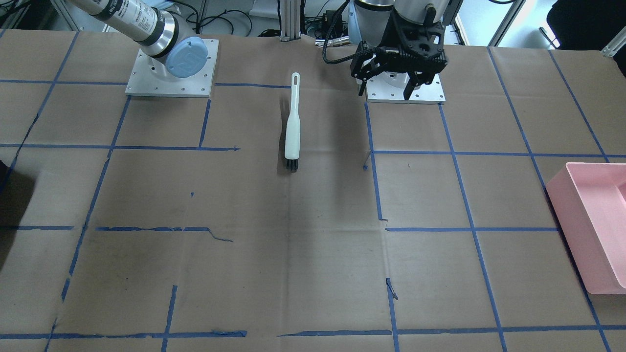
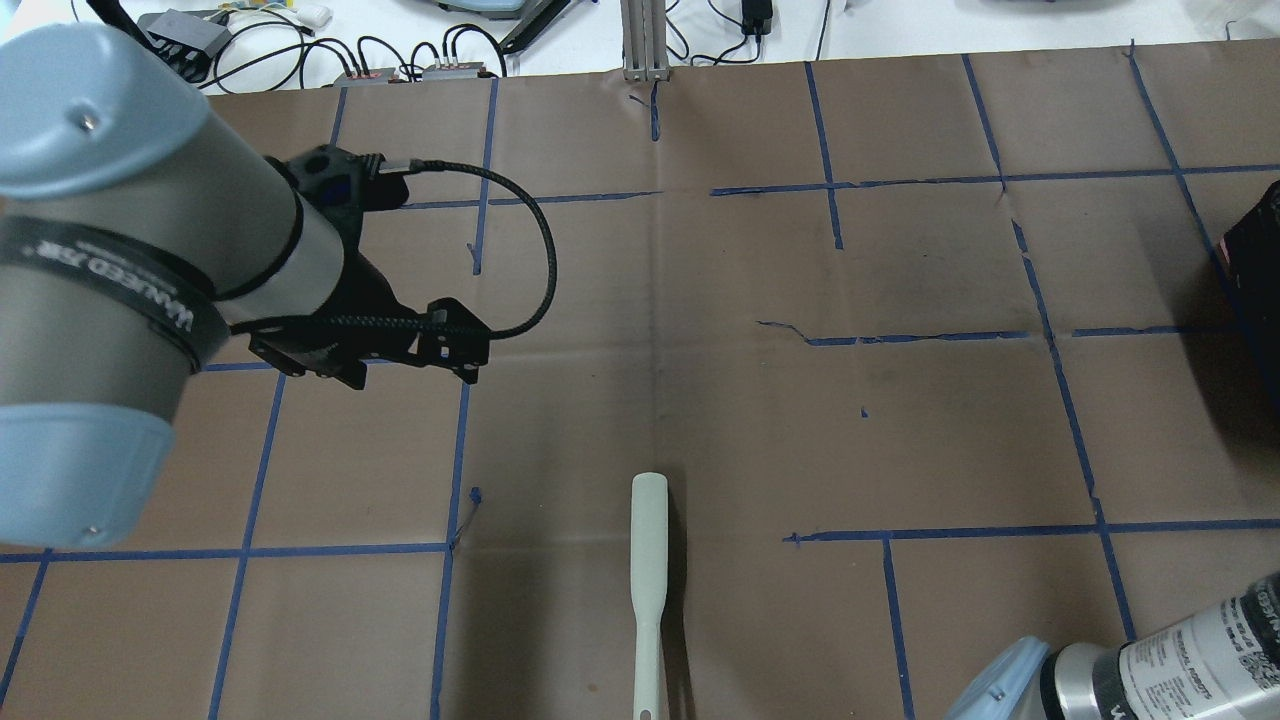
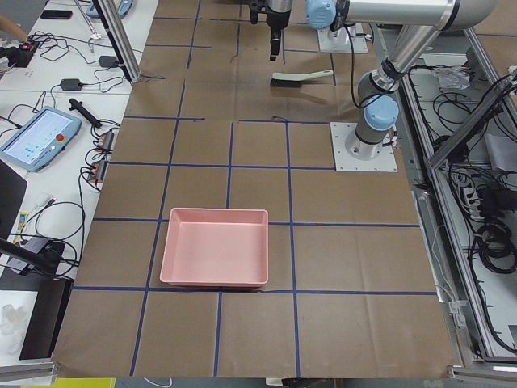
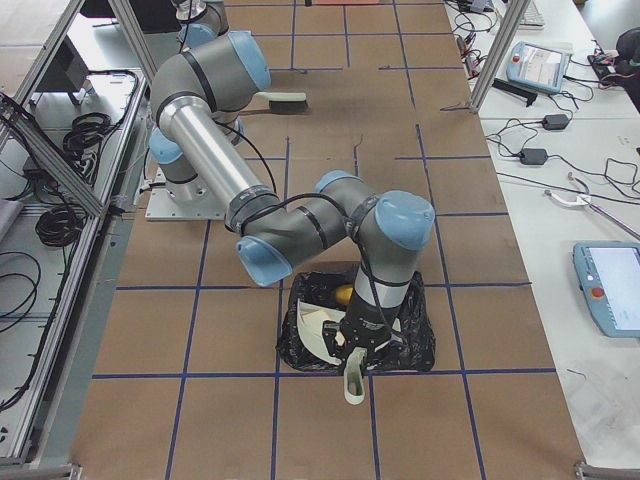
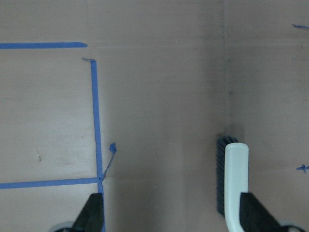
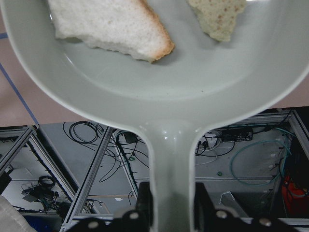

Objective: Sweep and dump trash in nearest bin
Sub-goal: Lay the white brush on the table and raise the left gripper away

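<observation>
one bread slice, one torn piece in one dustpan, clenched by right gripper; left gripper released

The right wrist view's top edge crops the bread slice and torn piece.

Pink bin, blue-gridded brown table, pale-green dustpan

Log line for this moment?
right gripper: shut on dustpan, over black bin | bread slice, torn piece: in dustpan | left gripper: open, empty | brush: on table
</observation>
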